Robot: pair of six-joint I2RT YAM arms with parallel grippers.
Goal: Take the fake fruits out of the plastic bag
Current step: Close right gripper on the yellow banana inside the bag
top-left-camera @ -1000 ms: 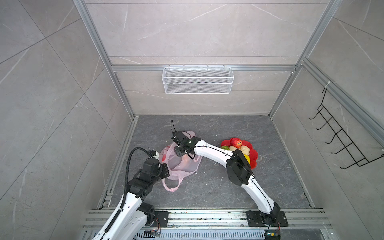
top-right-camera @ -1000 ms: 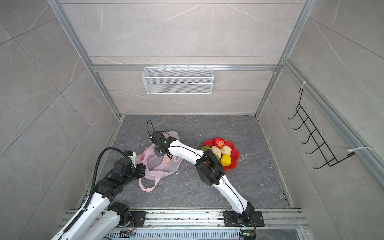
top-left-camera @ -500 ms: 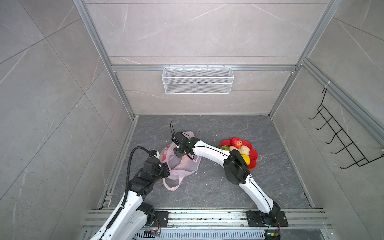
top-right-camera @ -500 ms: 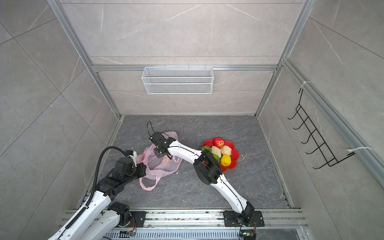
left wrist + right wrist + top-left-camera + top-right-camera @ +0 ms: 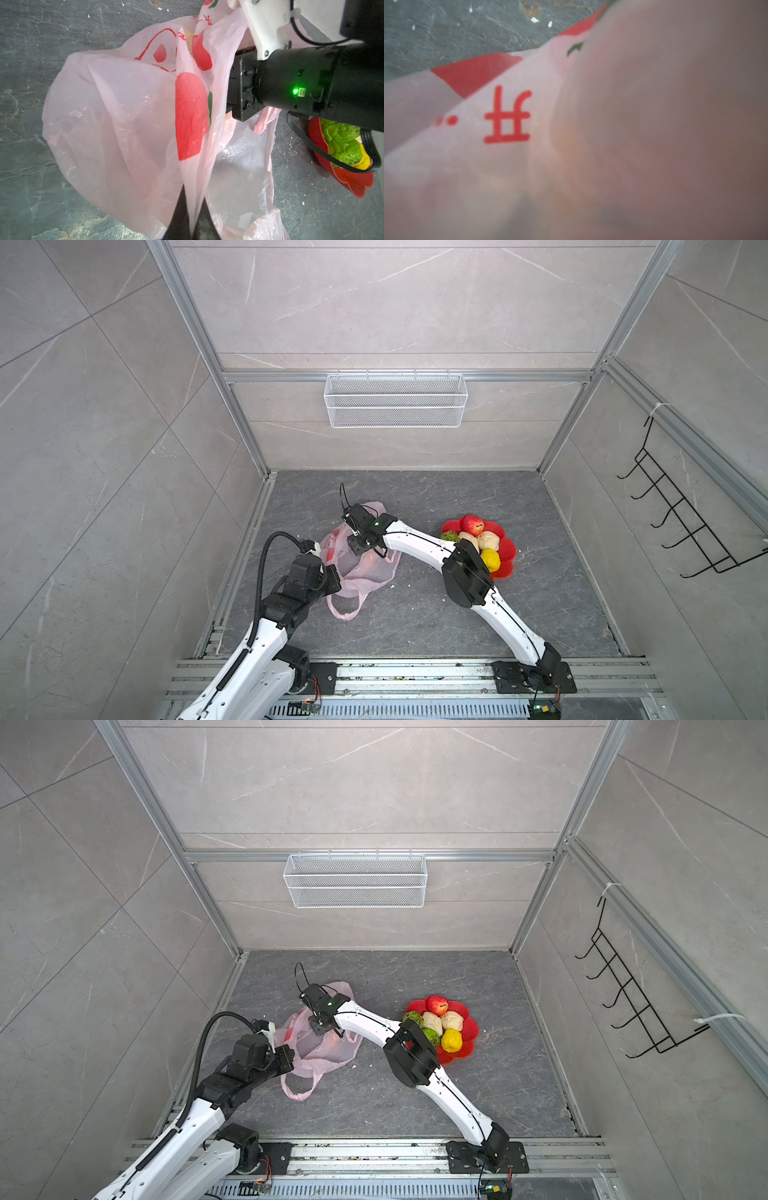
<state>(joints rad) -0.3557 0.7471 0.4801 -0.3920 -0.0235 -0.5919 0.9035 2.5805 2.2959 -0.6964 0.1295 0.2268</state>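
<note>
A thin, crinkly, pale-pink plastic bag (image 5: 365,574) with red marks lies on the grey stone table (image 5: 415,614). In both top views it is left of the middle. One loop handle (image 5: 347,617) lies flat on the table on the near side.

The left gripper (image 5: 192,209) is squeezed tight on a fold of the bag. In the left wrist view its two dark fingers (image 5: 179,207) pinch the thin plastic between them.

The right gripper (image 5: 362,545) reaches across the middle and dips into the bag. Its fingertips are hidden by the plastic. I cannot tell if they are apart or together, or if they hold anything. The right wrist view shows mostly blurry pink plastic pressed close to the camera. Something orange-pink (image 5: 371,562) shows through the bag just under this gripper. I cannot tell what it is.

The fake fruits that can be seen sit in a red flower-shaped plastic dish (image 5: 508,549), to the right of the bag and apart from it. In the dish are:
- a shiny red apple (image 5: 436,1004) at the back
- two pale beige lumps (image 5: 453,1020) in the middle
- two green wrinkled lumps (image 5: 412,1018)
- a yellow lumpy fruit (image 5: 451,1041) at the front

The right arm's black elbow (image 5: 465,576) hides the near-left edge of the dish.
</note>
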